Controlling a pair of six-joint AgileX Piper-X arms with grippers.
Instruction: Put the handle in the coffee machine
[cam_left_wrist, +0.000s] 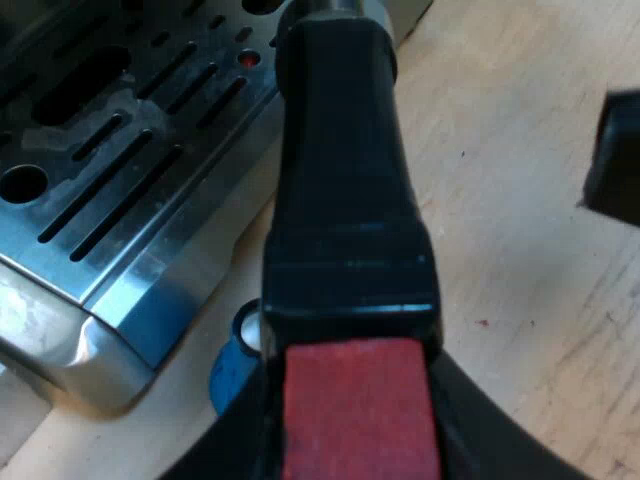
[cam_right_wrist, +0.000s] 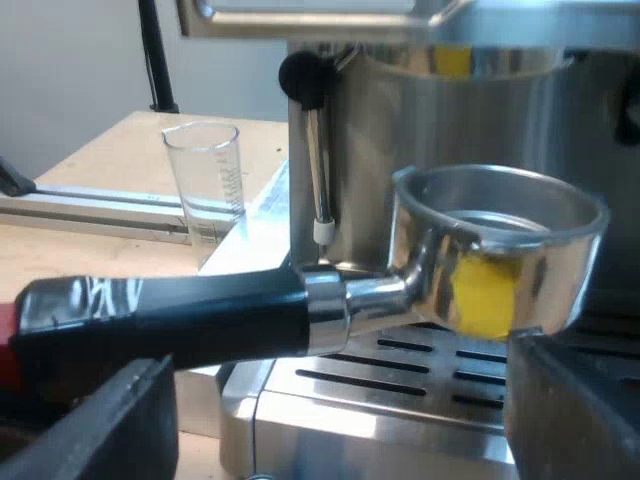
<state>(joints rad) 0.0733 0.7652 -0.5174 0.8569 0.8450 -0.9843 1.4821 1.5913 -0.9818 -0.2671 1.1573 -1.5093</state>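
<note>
The metal holder (cam_right_wrist: 500, 250) hangs level above the espresso machine's slotted drip tray (cam_right_wrist: 420, 390), its open basket under the machine's head. Its dark handle (cam_right_wrist: 170, 320) runs away from the machine to the red end (cam_left_wrist: 355, 410). My left gripper (cam_left_wrist: 355, 420) is shut on that handle at the red end, with black fingers (cam_left_wrist: 215, 450) on both sides of it. My right gripper (cam_right_wrist: 330, 420) is open, one finger (cam_right_wrist: 90, 420) below the handle and the other beside the basket, touching neither.
A measuring glass (cam_right_wrist: 205, 185) stands on the wooden table beside the machine. The steam wand (cam_right_wrist: 318, 170) with its black knob hangs close behind the handle's metal neck. A blue tamper (cam_left_wrist: 230, 365) is on the table a little apart from the drip tray's (cam_left_wrist: 130, 150) corner.
</note>
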